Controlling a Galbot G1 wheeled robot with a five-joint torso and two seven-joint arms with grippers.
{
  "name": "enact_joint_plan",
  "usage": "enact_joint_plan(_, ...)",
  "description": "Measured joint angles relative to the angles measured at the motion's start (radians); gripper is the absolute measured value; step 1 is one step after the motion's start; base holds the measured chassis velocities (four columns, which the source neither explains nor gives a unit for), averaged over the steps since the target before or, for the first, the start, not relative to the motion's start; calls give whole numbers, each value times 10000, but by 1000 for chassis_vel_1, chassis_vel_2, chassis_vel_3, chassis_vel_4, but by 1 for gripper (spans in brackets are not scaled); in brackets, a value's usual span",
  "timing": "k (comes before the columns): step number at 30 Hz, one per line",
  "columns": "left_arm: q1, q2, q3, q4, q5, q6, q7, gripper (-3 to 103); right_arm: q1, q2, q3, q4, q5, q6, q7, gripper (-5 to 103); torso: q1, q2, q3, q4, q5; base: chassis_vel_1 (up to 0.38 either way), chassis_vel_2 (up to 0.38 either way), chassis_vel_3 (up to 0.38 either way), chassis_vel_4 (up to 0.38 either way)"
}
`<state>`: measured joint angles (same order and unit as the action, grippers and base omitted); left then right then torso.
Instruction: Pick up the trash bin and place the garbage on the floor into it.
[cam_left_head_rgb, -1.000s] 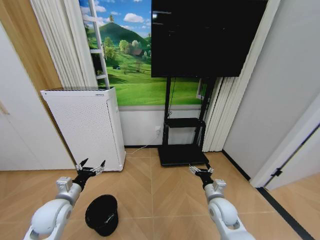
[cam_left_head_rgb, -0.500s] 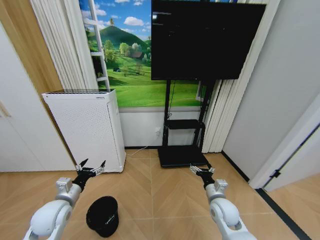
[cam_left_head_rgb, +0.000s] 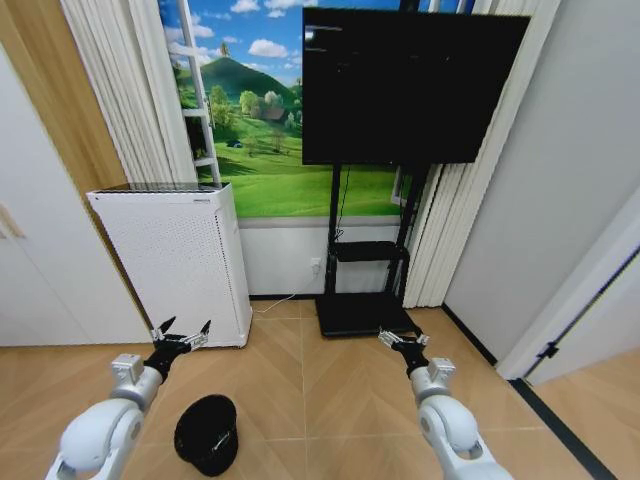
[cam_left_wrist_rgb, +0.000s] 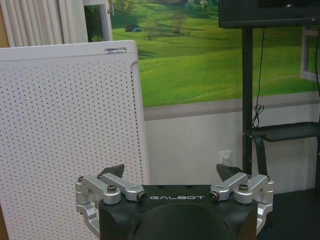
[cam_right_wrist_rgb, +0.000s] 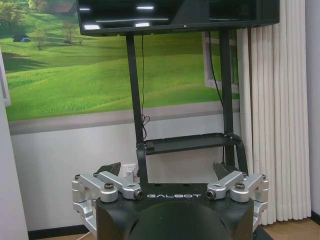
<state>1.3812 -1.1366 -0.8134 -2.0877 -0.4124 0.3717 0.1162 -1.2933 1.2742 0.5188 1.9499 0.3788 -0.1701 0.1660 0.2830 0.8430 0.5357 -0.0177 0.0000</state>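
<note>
1. Black mesh trash bin (cam_left_head_rgb: 207, 434) stands on the wood floor (cam_left_head_rgb: 300, 400), near left, just right of the left arm.
2. Left gripper (cam_left_head_rgb: 181, 332) held above the floor, fingers spread, empty; white perforated cabinet (cam_left_head_rgb: 175, 260) beyond it.
3. Right gripper (cam_left_head_rgb: 402, 341) likewise spread, empty, facing the TV stand (cam_left_head_rgb: 365, 300).

We see a light wooden herringbone floor (cam_left_head_rgb: 300, 400) across the lower part of the head view. On it the trash bin (cam_left_head_rgb: 207, 434) stands at lower left, a white perforated air purifier (cam_left_head_rgb: 180, 262) at middle left, and the black television stand (cam_left_head_rgb: 364, 312) at centre.
</note>
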Motion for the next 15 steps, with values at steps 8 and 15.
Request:
enact_joint_plan(8, -36, 1, 88, 48, -34, 123, 0, 100, 124, 25, -56, -144, -19, 0, 2, 100, 141, 340, 202, 0, 0, 0, 0, 0, 0)
enact_joint_plan(15, -112, 36, 110, 132, -25, 188, -4, 100, 113, 111, -112, -171, -54, -62, 0, 100, 149, 361, 215, 0, 0, 0, 0, 0, 0)
